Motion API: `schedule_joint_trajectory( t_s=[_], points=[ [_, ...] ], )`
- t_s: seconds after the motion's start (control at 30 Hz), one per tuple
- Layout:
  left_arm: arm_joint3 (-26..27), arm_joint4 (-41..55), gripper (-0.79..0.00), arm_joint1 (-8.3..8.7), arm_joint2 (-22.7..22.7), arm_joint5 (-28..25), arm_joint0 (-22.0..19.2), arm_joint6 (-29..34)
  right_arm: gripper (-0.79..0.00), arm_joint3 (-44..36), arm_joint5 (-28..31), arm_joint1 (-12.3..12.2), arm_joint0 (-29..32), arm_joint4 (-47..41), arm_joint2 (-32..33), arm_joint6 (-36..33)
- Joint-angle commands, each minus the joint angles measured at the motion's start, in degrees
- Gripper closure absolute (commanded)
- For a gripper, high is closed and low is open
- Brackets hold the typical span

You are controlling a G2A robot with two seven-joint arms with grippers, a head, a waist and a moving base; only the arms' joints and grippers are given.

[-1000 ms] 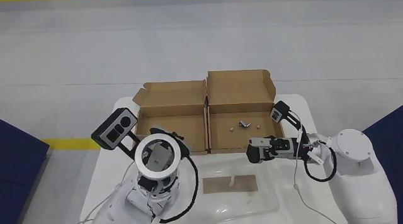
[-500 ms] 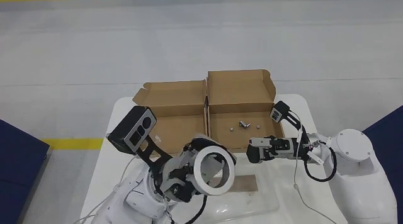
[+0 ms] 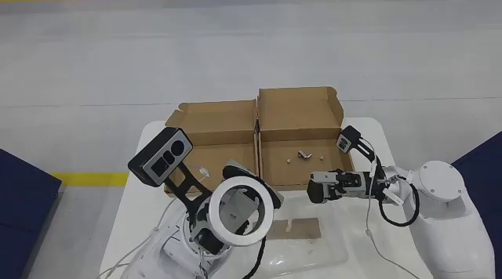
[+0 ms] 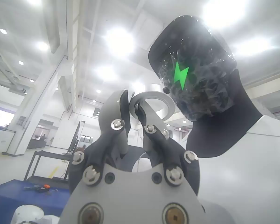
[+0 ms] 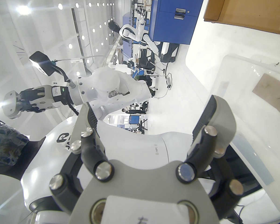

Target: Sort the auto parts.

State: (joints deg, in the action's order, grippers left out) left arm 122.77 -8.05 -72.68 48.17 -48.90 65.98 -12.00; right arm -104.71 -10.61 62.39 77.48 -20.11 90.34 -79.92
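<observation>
Cardboard boxes stand open side by side at the 12 o'clock edge of a white table (image 3: 365,142). The left box (image 3: 213,126) is at about 11 o'clock and the right box (image 3: 298,114) at about 1 o'clock. A few small metal parts (image 3: 302,153) lie on the right box's floor. The left claw (image 4: 131,104) is raised at about 7 o'clock and points up at the robot's head, clenched on the rim of a flat metal ring (image 4: 154,94). The right claw (image 5: 150,108) hangs at about 3 o'clock with its jaws spread wide and nothing between them. Just beside it, at 6 o'clock, is a clear plastic tray (image 3: 333,251) with a brown rectangular sheet (image 3: 286,230) in it.
</observation>
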Motion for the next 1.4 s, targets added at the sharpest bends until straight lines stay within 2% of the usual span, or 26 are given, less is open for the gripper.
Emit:
schedule_joint_trajectory(
  t_s=[0.0,0.3,0.6,1.17,1.37],
  points=[
    [-0.3,0.0,0.000,-0.24,0.1,-0.3,-0.1,-0.1,-0.785,0.0,0.0,0.0,0.0,0.0,0.0,0.0],
    [-0.9,0.2,0.000,-1.39,0.6,-0.9,0.4,-0.4,-0.785,0.0,0.0,0.0,0.0,0.0,0.0,0.0],
    [-0.5,-4.1,0.000,-1.73,1.8,2.5,0.9,5.7,-0.785,0.0,0.0,0.0,0.0,0.0,0.0,0.0],
    [-0.6,3.2,0.000,-3.64,1.5,-2.1,2.3,0.7,-0.785,0.0,0.0,0.0,0.0,0.0,0.0,0.0],
    [-1.1,1.2,0.000,-4.15,2.3,-1.4,2.6,2.1,-0.785,0.0,0.0,0.0,0.0,0.0,0.0,0.0]
  ],
)
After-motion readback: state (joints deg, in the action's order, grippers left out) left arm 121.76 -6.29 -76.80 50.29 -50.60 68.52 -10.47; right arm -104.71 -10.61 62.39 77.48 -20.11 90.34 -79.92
